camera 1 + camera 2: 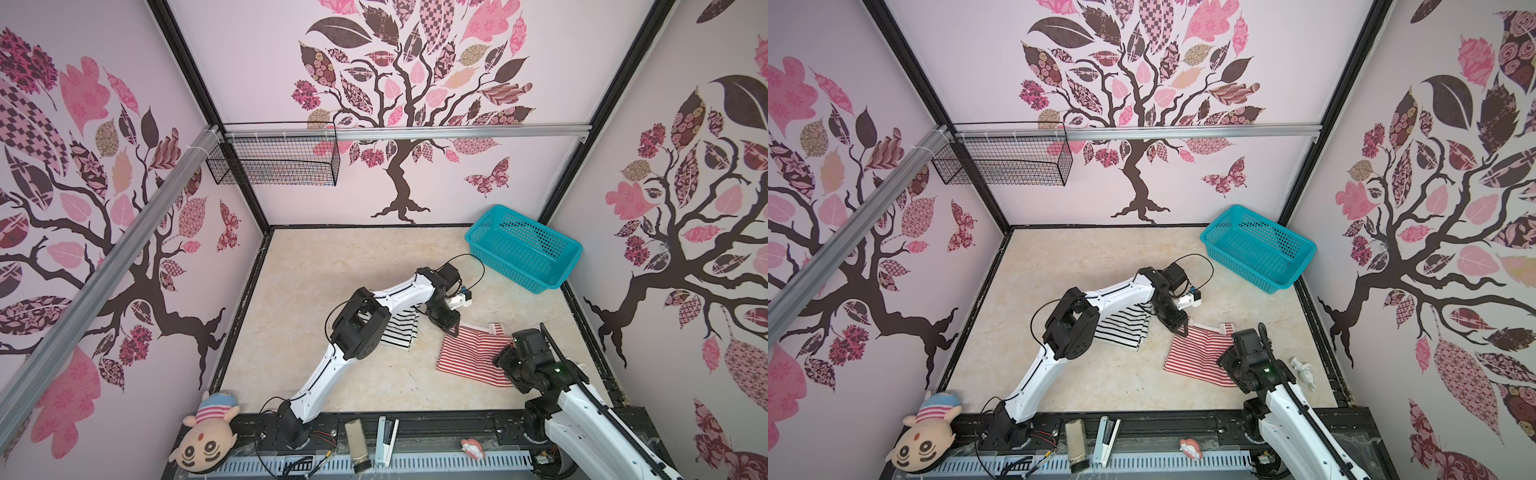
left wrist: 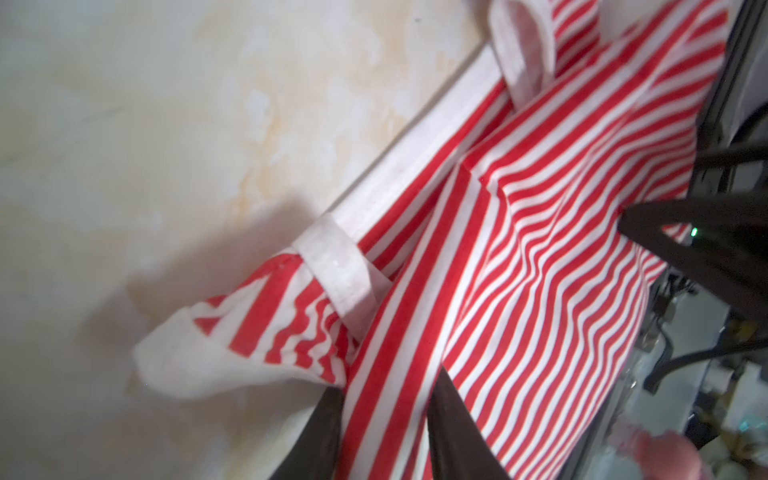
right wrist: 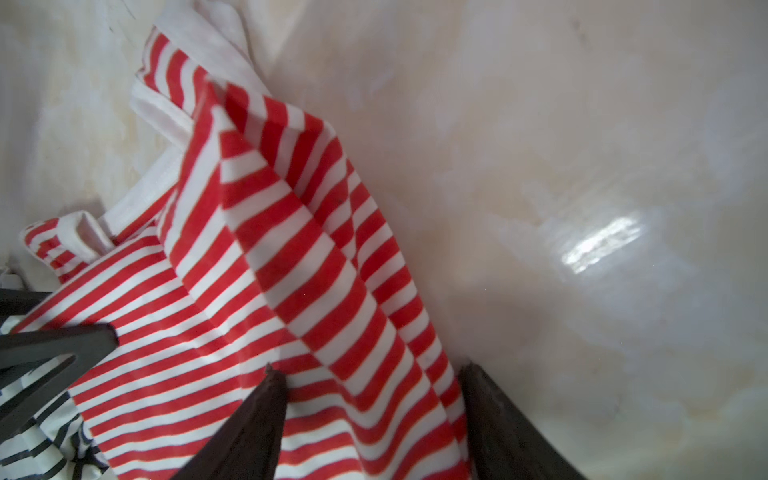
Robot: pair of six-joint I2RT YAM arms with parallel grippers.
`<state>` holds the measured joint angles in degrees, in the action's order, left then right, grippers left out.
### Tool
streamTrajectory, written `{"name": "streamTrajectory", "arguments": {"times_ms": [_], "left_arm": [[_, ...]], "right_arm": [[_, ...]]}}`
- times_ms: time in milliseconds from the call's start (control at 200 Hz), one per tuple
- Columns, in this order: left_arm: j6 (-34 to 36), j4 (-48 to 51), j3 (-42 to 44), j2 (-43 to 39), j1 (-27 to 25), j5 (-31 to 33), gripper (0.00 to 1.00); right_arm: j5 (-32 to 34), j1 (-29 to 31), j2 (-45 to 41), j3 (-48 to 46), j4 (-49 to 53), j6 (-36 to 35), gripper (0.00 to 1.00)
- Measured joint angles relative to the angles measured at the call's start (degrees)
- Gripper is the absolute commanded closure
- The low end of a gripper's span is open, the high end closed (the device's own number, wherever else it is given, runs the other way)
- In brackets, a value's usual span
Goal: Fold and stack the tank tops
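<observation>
We see the left arm [image 1: 399, 293] reaching over the black-and-white tank top [image 1: 399, 328], hiding part of it on the marbled table [image 1: 332, 270]. Just beside it, to the right, lies the red-and-white tank top [image 1: 469, 353], a soft knit with pale trim. The left gripper [image 2: 386, 386] is clamped on its far corner near a strap. The right gripper [image 3: 370, 370] stands with its jaws apart astride a raised fold. A teal lattice basket [image 1: 515, 272] sits well apart in the far right corner, a wire basket [image 1: 274, 160] hangs on the rail, and a plush doll [image 1: 205, 432] lies front left.
</observation>
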<state>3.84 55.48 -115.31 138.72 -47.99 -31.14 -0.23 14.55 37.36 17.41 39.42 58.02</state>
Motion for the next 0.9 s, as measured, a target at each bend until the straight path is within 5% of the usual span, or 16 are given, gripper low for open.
{"name": "streamTrajectory", "arguments": {"times_ms": [165, 440, 900], "left_arm": [[0.5, 0.0, 0.0, 0.1, 0.3, 1.1, 1.0], [1.8, 0.1, -0.3, 0.0, 3.3, 4.3, 1.0], [3.7, 1.0, -1.2, 0.0, 5.5, 6.7, 1.0]], "right_arm": [[-0.9, 0.0, 1.1, 0.3, -0.5, -1.2, 0.29], [-3.3, 0.0, -0.9, 1.7, 0.3, -3.0, 0.22], [-7.3, 0.0, 6.7, 1.8, -7.2, -4.2, 0.26]]}}
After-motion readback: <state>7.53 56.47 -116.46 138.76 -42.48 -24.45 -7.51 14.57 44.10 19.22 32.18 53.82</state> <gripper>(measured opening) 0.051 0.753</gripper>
